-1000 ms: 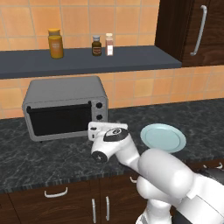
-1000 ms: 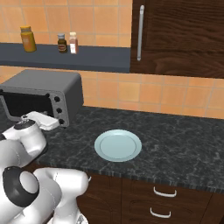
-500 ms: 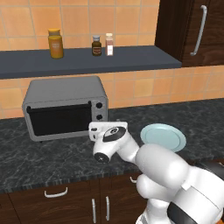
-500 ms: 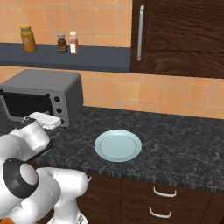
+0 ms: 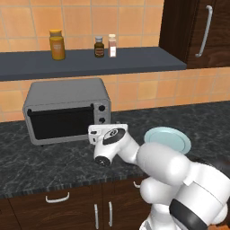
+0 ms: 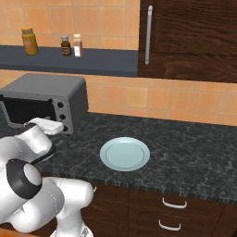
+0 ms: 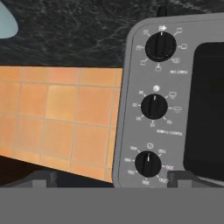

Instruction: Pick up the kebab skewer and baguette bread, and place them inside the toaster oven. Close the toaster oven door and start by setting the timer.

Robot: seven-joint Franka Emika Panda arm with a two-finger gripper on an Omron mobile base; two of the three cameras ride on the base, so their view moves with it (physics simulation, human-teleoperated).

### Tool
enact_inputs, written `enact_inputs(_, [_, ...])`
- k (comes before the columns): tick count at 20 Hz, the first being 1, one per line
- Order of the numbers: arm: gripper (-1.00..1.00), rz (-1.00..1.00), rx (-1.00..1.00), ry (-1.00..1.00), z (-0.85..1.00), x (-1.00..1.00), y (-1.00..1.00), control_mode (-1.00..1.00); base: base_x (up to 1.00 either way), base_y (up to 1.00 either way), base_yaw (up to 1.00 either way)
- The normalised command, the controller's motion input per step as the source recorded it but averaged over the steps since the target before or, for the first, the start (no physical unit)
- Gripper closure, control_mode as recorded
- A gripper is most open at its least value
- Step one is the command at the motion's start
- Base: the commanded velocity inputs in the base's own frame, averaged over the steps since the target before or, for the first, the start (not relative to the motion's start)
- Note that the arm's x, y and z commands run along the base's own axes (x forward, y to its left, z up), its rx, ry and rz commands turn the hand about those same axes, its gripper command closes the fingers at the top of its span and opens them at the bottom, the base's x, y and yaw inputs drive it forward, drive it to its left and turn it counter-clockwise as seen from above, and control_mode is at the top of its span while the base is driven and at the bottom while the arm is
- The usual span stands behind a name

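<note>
Wide-open, empty gripper facing boxy silver-grey toaster oven
Three dark knobs stacked toward twelve o'clock — nearest dark round knob just ahead.

Dark speckled stone counter is running across the middle of both base views, above brown drawers. Toaster oven is sitting on it at mid-left of the left base view, door shut, backed against the orange tile wall. Pale blue plate is lying flat on the counter at centre of the right base view, well apart from the oven. Grey shelf above is carrying an orange jar and two small bottles.
</note>
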Motion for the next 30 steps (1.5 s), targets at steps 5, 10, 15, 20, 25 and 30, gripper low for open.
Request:
enact_inputs(5, [-1.0,0.02,-0.01,0.0,-0.01,0.11,0.04,-1.0,0.0,0.0,0.0])
enact_inputs(10, [-1.0,0.02,-0.02,0.0,-0.1,0.03,0.0,-1.0,0.0,0.0,0.0])
enact_inputs(15, [-1.0,0.02,-0.01,0.0,-0.08,0.12,0.0,-1.0,0.0,0.0,0.0])
enact_inputs(20, [-1.0,0.01,0.0,0.0,-0.01,0.29,0.0,-1.0,0.0,0.0,0.0])
enact_inputs(25, [-1.0,0.0,0.0,0.0,-0.18,0.14,0.0,-1.0,0.0,0.0,0.0])
enact_inputs(30, [-1.0,0.0,0.0,0.0,-0.16,0.08,0.0,-1.0,0.0,0.0,0.0])
